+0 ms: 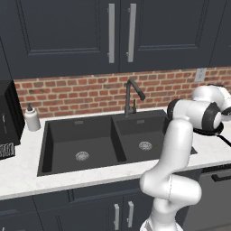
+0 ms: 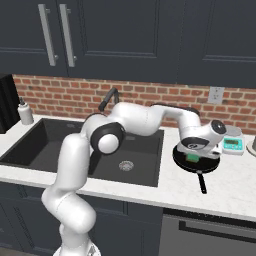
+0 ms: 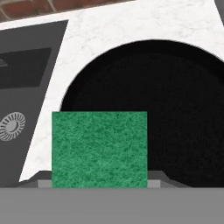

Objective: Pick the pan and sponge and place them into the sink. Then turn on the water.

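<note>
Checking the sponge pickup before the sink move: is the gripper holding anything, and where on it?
It looks like the gripper holds the green sponge by its two side faces, above the pan; actual finger contact is hidden.

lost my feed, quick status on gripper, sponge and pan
Gripper on sponge, above pan. Pan on counter right of sink. Nothing blocking.
</note>
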{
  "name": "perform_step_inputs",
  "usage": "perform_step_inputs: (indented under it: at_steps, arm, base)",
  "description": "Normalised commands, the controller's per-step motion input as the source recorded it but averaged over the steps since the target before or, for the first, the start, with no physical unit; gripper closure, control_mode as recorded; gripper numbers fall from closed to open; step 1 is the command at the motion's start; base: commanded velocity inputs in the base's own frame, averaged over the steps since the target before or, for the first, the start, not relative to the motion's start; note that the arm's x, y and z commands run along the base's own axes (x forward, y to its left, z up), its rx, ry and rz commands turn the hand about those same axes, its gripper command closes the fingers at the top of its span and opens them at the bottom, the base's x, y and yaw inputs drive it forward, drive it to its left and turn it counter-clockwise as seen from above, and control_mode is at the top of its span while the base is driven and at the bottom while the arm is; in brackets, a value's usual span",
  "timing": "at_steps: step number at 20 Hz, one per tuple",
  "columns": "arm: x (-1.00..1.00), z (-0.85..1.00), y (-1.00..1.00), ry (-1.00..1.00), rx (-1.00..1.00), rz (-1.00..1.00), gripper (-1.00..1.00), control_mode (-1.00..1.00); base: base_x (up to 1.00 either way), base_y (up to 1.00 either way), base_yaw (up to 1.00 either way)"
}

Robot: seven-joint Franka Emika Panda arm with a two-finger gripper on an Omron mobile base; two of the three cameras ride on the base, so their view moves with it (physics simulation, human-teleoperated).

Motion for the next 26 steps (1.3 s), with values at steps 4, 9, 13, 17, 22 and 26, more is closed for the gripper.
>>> perform_step_inputs:
  at_steps: [4, 9, 13, 17, 22, 26]
  arm:
    - [0.26, -0.13, 0.00, 0.00, -0.06, 0.00, 1.00, -1.00]
    - [0.31, -0.26, 0.00, 0.00, -0.05, 0.00, 1.00, -1.00]
    - [0.33, -0.18, 0.00, 0.00, -0.04, 0.00, 1.00, -1.00]
    - [0.14, -0.19, 0.00, 0.00, -0.05, 0.00, 1.00, -1.00]
    - [0.03, -0.24, -0.03, 0.00, -0.04, 0.00, 1.00, -1.00]
    - [0.00, -0.20, -0.06, 0.00, -0.04, 0.00, 1.00, -1.00]
  base:
    - [0.00, 0.00, 0.00]
    - [0.00, 0.00, 0.00]
    - [0.00, 0.00, 0.00]
    - [0.00, 0.00, 0.00]
    - [0.00, 0.00, 0.00]
    - [0.00, 0.00, 0.00]
